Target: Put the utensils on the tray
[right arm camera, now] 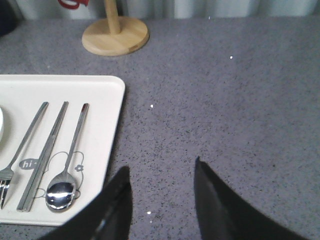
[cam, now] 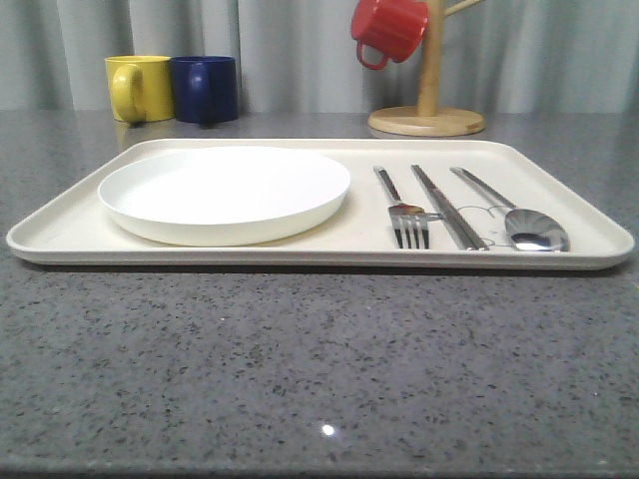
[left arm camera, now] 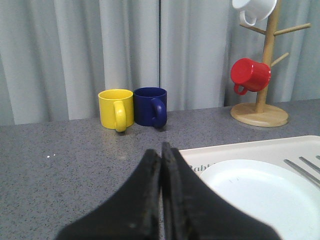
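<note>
The cream tray lies across the grey table. On its right half lie a steel fork, a pair of chopsticks and a spoon, side by side. A round white plate sits on its left half. In the right wrist view the fork, chopsticks and spoon rest on the tray; my right gripper is open over bare table beside the tray's edge, holding nothing. My left gripper is shut and empty, by the tray's corner near the plate.
A yellow mug and a blue mug stand at the back left. A wooden mug tree with a red mug stands at the back right; a white mug hangs higher on it. Grey curtain behind.
</note>
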